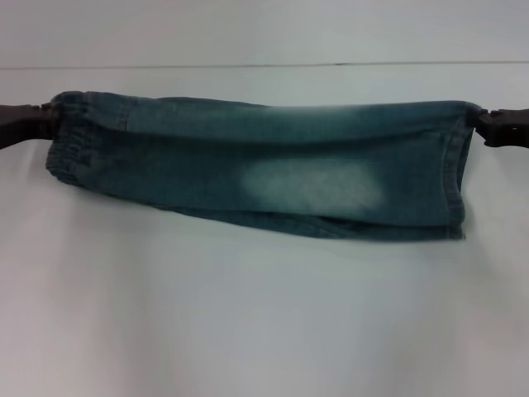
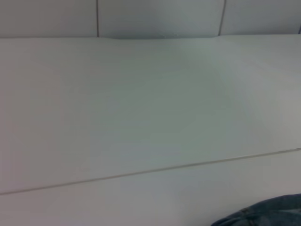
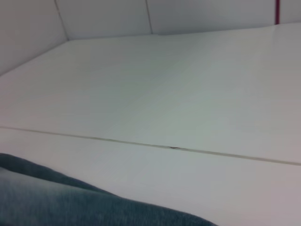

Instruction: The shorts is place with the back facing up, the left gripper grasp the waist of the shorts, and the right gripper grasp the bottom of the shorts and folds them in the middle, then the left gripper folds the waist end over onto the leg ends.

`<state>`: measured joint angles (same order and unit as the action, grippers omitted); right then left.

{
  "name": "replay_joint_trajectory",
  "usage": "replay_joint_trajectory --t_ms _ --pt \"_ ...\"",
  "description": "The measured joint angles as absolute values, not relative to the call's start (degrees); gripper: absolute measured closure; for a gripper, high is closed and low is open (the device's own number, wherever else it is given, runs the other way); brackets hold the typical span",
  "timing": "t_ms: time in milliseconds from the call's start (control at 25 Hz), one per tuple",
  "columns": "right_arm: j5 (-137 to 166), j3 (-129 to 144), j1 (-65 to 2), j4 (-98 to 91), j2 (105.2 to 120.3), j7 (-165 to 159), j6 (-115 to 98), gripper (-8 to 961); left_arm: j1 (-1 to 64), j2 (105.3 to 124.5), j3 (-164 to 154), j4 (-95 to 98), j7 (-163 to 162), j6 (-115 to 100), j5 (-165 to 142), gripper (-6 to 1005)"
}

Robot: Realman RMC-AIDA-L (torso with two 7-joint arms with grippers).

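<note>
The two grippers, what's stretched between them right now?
In the head view, only the shorts, folded lengthwise: the left gripper holds the waist end, the right gripper holds the leg ends.

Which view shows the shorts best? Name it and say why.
The head view: the shorts hang stretched full-length between the left gripper and right gripper. The left wrist view catches only a corner of denim; the right wrist view shows one blurred strip.
</note>
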<state>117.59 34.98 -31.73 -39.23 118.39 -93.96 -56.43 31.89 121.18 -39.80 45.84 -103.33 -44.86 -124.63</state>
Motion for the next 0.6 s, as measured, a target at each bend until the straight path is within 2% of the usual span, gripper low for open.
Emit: replay_joint_trajectory --t_ms 600 --pt "117.53 36.21 -32.6 -37.78 118.77 -93.64 -51.48 943 32.24 121.58 -41.88 45.4 -102.86 -41.65 -124.73 859"
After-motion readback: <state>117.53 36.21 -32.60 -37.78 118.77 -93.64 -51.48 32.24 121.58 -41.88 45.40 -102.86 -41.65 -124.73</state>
